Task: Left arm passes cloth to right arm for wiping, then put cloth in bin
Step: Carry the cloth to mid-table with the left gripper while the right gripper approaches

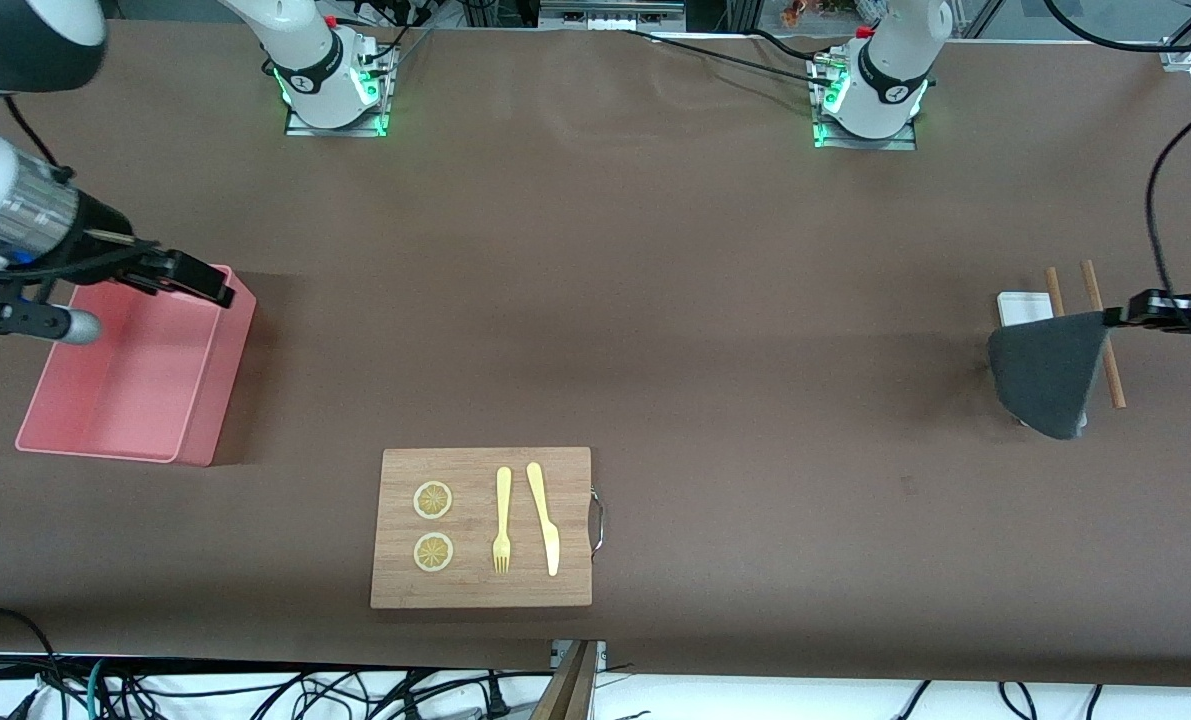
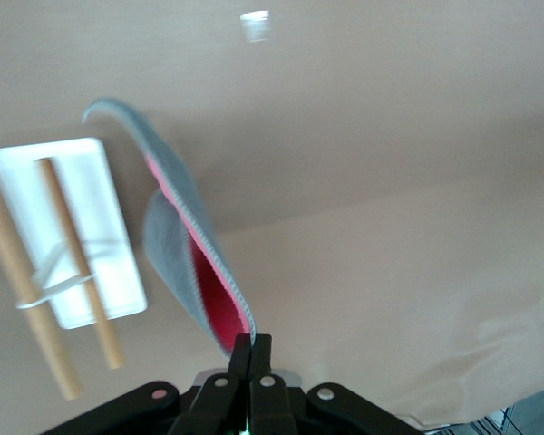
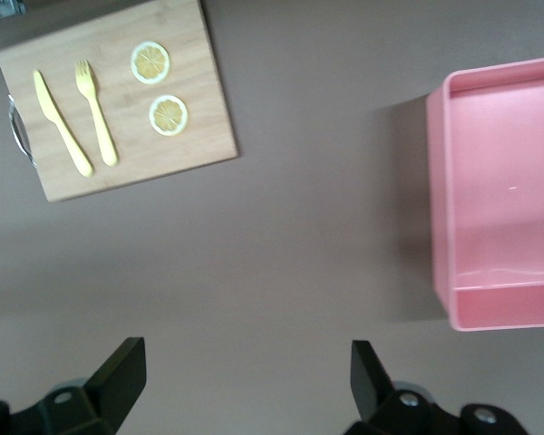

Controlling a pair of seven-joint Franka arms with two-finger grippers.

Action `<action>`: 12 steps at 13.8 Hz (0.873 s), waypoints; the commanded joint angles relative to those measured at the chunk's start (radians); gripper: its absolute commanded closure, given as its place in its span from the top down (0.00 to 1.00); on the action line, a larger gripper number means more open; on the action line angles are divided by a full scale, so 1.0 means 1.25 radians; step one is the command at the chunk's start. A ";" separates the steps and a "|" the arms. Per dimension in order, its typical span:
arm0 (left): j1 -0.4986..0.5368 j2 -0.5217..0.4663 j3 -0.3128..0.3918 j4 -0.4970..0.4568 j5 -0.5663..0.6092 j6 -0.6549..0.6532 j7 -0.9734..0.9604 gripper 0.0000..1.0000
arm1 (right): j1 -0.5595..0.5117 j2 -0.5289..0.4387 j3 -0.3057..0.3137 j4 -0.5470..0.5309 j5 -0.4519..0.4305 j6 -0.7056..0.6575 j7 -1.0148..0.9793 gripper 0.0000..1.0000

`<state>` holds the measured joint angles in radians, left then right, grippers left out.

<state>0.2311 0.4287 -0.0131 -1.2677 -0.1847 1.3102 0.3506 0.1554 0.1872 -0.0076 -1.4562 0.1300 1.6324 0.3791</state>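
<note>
Now, as things stand:
Left gripper: hanging over the white tray and the two wooden sticks, its fingers pinching tight on one corner of the cloth.
Cloth: dangling in the air above the tray.
Right gripper: hovering over the bin, fingers spreading wide, gripping nothing.
Bin: sitting at the right arm's end of the table.
</note>
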 commanded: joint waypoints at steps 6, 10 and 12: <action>-0.065 -0.030 -0.367 -0.011 -0.048 0.056 -0.446 0.00 | 0.101 0.047 -0.004 0.009 0.010 0.121 0.216 1.00; -0.179 -0.026 -0.374 -0.015 -0.123 0.185 -0.606 0.00 | 0.146 0.070 -0.003 0.009 0.011 0.196 0.315 1.00; -0.218 -0.026 -0.374 -0.017 -0.161 0.255 -0.662 0.00 | 0.172 0.087 -0.004 0.010 0.011 0.232 0.379 1.00</action>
<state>-0.0094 0.4040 -0.4881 -1.2814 -0.3402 1.5662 -0.4163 0.3382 0.2707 -0.0045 -1.4561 0.1324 1.8860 0.7830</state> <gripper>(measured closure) 0.982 0.000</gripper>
